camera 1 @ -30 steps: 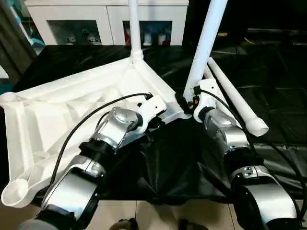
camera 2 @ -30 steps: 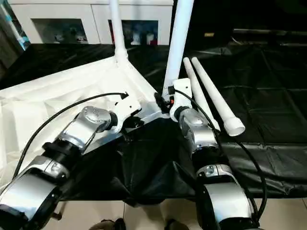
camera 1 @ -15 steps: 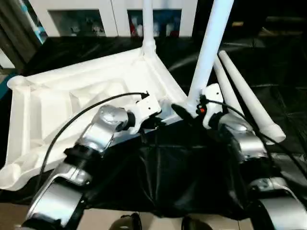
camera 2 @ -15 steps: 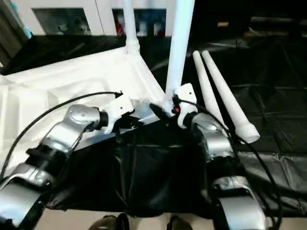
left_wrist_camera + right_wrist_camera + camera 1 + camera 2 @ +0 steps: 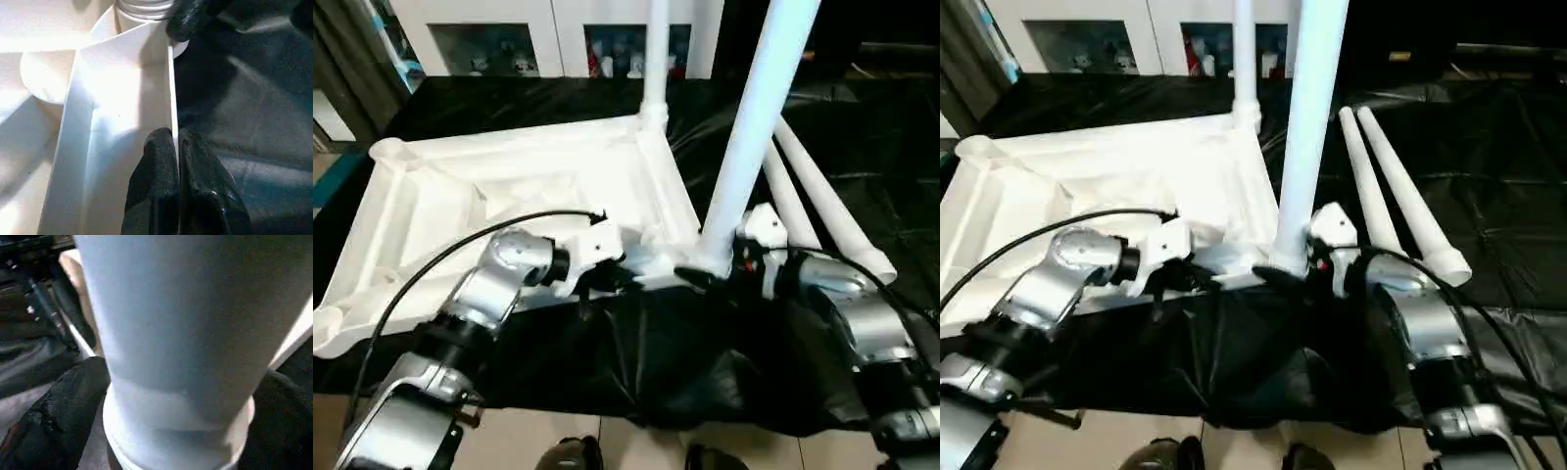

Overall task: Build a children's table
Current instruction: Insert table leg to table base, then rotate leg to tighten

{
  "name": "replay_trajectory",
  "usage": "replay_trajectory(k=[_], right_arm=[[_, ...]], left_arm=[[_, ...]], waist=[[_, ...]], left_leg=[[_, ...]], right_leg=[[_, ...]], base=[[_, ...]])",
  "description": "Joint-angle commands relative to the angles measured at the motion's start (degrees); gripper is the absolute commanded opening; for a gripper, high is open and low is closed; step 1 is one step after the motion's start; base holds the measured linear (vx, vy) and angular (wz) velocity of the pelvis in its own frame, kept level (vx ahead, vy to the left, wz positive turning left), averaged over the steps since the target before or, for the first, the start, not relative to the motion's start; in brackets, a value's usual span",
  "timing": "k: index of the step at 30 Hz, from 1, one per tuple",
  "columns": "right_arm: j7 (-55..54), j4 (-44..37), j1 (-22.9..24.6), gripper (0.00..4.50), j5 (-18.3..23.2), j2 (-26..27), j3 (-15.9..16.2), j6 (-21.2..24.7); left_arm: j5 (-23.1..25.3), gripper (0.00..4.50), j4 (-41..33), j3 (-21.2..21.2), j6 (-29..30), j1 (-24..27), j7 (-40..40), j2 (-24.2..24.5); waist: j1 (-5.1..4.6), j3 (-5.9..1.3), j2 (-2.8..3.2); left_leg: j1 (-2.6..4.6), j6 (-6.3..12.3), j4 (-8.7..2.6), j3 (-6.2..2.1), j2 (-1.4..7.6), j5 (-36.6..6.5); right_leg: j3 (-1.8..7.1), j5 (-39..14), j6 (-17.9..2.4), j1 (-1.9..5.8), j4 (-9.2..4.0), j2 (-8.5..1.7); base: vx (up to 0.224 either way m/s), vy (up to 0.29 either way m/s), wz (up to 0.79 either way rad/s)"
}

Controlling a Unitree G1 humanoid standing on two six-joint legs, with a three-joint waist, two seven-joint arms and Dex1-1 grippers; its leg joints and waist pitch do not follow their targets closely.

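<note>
Since a second ago our right gripper (image 5: 705, 277) has spread wide, and its black fingers (image 5: 58, 416) now stand on either side of the near leg's (image 5: 756, 127) base; whether they touch it we cannot tell. Our left gripper (image 5: 175, 147) is pressed together, pinching the thin rim wall of the tabletop (image 5: 509, 206), which lies upside down, ribs up, on the black cloth (image 5: 685, 362).

Just beyond the left gripper's fingertips, along the same rim, the near leg stands upright in its round corner socket. Beyond that, at the next corner, a second leg (image 5: 655, 59) also stands upright. We judge both seated, though how firmly the near one sits we cannot say.

Two more legs (image 5: 822, 201) lie side by side on the cloth, beyond our right gripper and wrist. The two corner sockets (image 5: 386, 152) on the far side of the left arm are empty.

So we count the work as about half done: two legs in, two to fetch and press home, then the table to be turned onto its feet.
</note>
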Motion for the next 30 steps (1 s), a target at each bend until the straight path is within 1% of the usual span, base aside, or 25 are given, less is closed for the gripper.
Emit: replay_trajectory(k=[1,2,5,12,16,17,18,19,20,22,23,24,30], right_arm=[[1.1,-1.7,0.6,4.48,0.3,-0.2,1.6,1.0],[1.2,-2.1,0.8,4.48,0.4,-0.4,1.6,1.1],[1.1,-3.0,1.2,4.48,0.5,-0.9,1.7,1.6],[1.2,-4.2,1.9,4.48,0.5,-1.3,1.4,1.8],[1.4,-5.1,2.3,4.48,0.9,-1.7,1.2,2.0],[1.4,-5.3,2.4,4.48,0.9,-1.8,1.2,2.0],[1.4,-5.3,2.4,4.5,0.9,-1.8,1.2,2.0],[1.3,-5.3,2.4,4.5,1.0,-1.9,1.2,2.1],[1.2,-5.2,2.5,4.5,0.9,-1.8,1.2,2.0],[1.0,-5.3,2.7,4.5,0.8,-1.7,1.3,2.0],[1.0,-5.3,2.7,4.5,0.8,-1.7,1.3,2.0],[1.0,-5.3,2.7,4.5,0.8,-1.7,1.3,2.0],[0.9,-5.6,3.1,4.5,0.8,-1.5,1.5,2.1]], left_arm=[[-3.4,0.0,-2.7,-0.1,-2.8,-0.2,-2.4,-1.3],[-3.5,0.0,-2.4,-0.1,-3.1,-0.1,-2.6,-1.3],[-3.3,0.0,-1.7,-0.3,-3.9,0.0,-2.8,-1.0],[-2.6,0.0,-1.0,-0.6,-4.7,0.0,-2.6,-0.8],[-2.0,0.0,-0.4,-0.6,-5.1,0.1,-2.2,-0.7],[-1.7,0.0,-0.3,-0.6,-5.4,0.2,-1.9,-0.6],[-1.7,0.28,-0.3,-0.6,-5.4,0.2,-1.9,-0.6],[-1.5,0.44,-0.2,-0.7,-5.5,0.2,-1.7,-0.6],[-1.5,0.44,0.0,-0.6,-5.3,0.1,-1.6,-0.7],[-1.3,0.62,0.3,-1.0,-5.1,0.2,-2.0,-0.6],[-1.3,0.62,0.3,-1.0,-5.1,0.2,-2.0,-0.6],[-1.3,0.74,0.3,-1.0,-5.1,0.2,-2.0,-0.6],[-0.6,0.74,2.5,-1.1,-5.5,-0.1,-1.2,-0.8]], waist=[[-0.11,-4.64,-0.69],[-0.11,-4.7,-0.69],[-0.04,-4.76,-0.6],[0.03,-4.83,-0.55],[0.07,-5.01,-0.59],[0.08,-5.06,-0.58],[0.08,-5.06,-0.61],[0.09,-5.07,-0.62],[0.1,-5.15,-0.58],[0.16,-5.2,-0.52],[0.11,-5.1,-0.51],[0.1,-5.15,-0.55],[-0.07,-5.23,-0.55]], left_leg=[[2.49,7.03,-4.07,-2.59,4.78,-6.3],[2.38,7.86,-3.94,-2.58,4.75,-5.1],[2.28,8.82,-3.76,-2.59,4.7,-4.7],[2.42,8.51,-3.75,-2.63,4.75,-5.2],[2.33,8.95,-3.55,-2.65,4.69,-3.9],[2.28,9.43,-3.45,-2.64,4.64,-3.5],[2.2,9.58,-3.41,-2.65,4.6,-3.4],[2.2,9.64,-3.4,-2.65,4.6,-3.4],[2.26,9.7,-3.35,-2.64,4.62,-3.3],[2.25,9.55,-3.34,-2.68,4.65,-3.6],[2.25,9.37,-3.43,-2.69,4.71,-4.1],[2.22,9.25,-3.41,-2.73,4.68,-4.1],[2.19,9.17,-3.26,-2.7,4.55,-4.4]], right_leg=[[2.42,-3.5,-13.5,2.9,-3.08,-4.28],[2.35,-2.1,-13.9,2.94,-2.87,-4.3],[2.2,-1.4,-14.1,3.0,-2.8,-4.3],[2.12,-2.8,-14.0,2.98,-2.84,-4.24],[2.08,-0.9,-14.1,3.14,-2.53,-4.22],[2.03,-0.1,-14.3,3.14,-2.47,-4.23],[2.0,0.0,-14.4,3.22,-2.43,-4.26],[1.99,-0.1,-14.4,3.23,-2.45,-4.26],[1.98,-0.2,-14.4,3.21,-2.45,-4.25],[1.94,-0.8,-14.3,3.23,-2.49,-4.26],[1.93,-1.3,-14.4,3.21,-2.57,-4.24],[1.89,-1.2,-14.4,3.29,-2.49,-4.26],[1.92,-1.3,-14.5,3.34,-2.49,-4.3]], base=[[0.0,0.0,0.0],[0.0,0.0,0.0],[0.0,0.0,0.0],[0.0,0.0,0.0],[0.0,0.0,0.0],[0.0,0.0,0.0],[0.0,0.0,0.0],[0.0,0.0,0.0],[0.0,0.0,0.0],[0.0,0.0,0.0],[0.0,0.0,0.0],[0.0,0.0,0.0],[0.0,0.0,0.0]])
